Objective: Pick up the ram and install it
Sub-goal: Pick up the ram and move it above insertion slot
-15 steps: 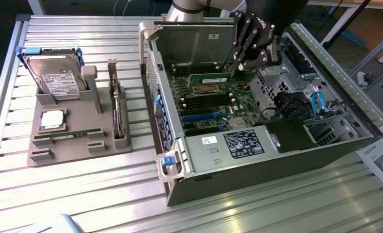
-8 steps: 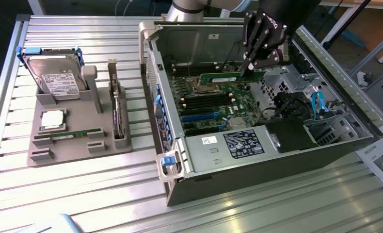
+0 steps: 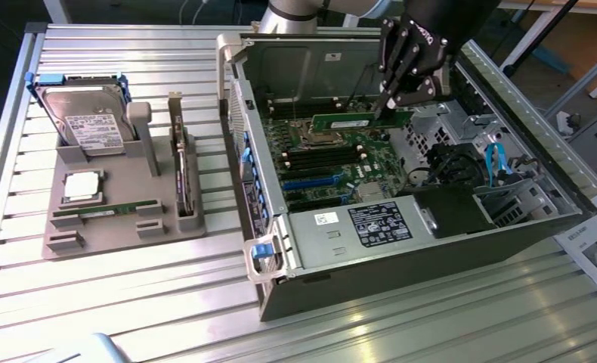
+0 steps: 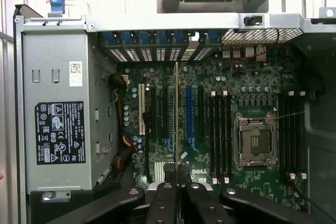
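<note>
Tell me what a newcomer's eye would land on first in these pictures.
First, the black pincer, clamped on one end of the green ram and holding it over the motherboard inside the open computer case. Next, the grey tray at the exterior view's left, carrying a hard drive and a second ram stick.

ram over motherboard inside case
</note>
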Motion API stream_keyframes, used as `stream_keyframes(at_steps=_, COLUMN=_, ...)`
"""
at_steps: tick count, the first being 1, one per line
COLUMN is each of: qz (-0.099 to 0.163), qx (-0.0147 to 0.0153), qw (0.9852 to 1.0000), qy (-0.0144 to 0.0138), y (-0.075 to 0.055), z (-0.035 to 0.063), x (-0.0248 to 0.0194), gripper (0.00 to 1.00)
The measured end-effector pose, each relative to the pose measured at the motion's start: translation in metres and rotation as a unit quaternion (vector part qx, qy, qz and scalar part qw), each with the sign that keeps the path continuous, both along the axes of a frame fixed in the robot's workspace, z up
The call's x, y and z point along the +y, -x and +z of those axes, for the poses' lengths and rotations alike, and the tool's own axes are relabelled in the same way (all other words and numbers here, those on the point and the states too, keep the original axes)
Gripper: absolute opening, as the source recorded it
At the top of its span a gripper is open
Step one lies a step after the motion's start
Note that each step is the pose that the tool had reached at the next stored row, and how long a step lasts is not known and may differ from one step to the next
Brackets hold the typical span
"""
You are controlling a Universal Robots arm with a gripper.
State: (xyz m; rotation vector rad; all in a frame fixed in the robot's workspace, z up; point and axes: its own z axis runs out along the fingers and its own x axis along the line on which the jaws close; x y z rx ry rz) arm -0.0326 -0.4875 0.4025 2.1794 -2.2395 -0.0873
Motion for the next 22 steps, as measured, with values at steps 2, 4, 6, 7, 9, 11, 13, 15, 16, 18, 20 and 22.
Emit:
stream_keyframes(at_steps=2, qz=0.0, qx=0.0, qw=1.0, qy=0.0, y=0.0, z=-0.0002, x=0.0009, gripper=0.12)
stream_keyframes(at_steps=4, qz=0.0, qx=0.0, qw=1.0, qy=0.0, y=0.0, z=-0.0006, x=0.0027, gripper=0.12)
stream_keyframes(at_steps=6, qz=0.0, qx=0.0, qw=1.0, qy=0.0, y=0.0, z=-0.0011, x=0.0052, gripper=0.12)
stream_keyframes(at_steps=7, qz=0.0, qx=0.0, qw=1.0, qy=0.0, y=0.0, z=-0.0013, x=0.0062, gripper=0.12)
stream_keyframes(at_steps=9, qz=0.0, qx=0.0, qw=1.0, qy=0.0, y=0.0, z=-0.002, x=0.0093, gripper=0.12)
stream_keyframes(at_steps=11, qz=0.0, qx=0.0, qw=1.0, qy=0.0, y=0.0, z=-0.0026, x=0.0119, gripper=0.12)
stream_keyframes(at_steps=13, qz=0.0, qx=0.0, qw=1.0, qy=0.0, y=0.0, z=-0.0031, x=0.0143, gripper=0.12)
stream_keyframes(at_steps=15, qz=0.0, qx=-0.0001, qw=1.0, qy=0.0, y=0.0, z=-0.0037, x=0.0183, gripper=0.12)
stream_keyframes(at_steps=16, qz=0.0, qx=0.0, qw=1.0, qy=0.0, y=0.0, z=-0.0039, x=0.0197, gripper=0.12)
stream_keyframes(at_steps=18, qz=0.0, qx=0.0, qw=1.0, qy=0.0, y=0.0, z=-0.0045, x=0.0231, gripper=0.12)
stream_keyframes(at_steps=20, qz=0.0, qx=0.0, qw=1.0, qy=0.0, y=0.0, z=-0.005, x=0.0259, gripper=0.12)
stream_keyframes(at_steps=22, qz=0.0, qx=0.0, qw=1.0, qy=0.0, y=0.0, z=-0.0053, x=0.0283, gripper=0.12)
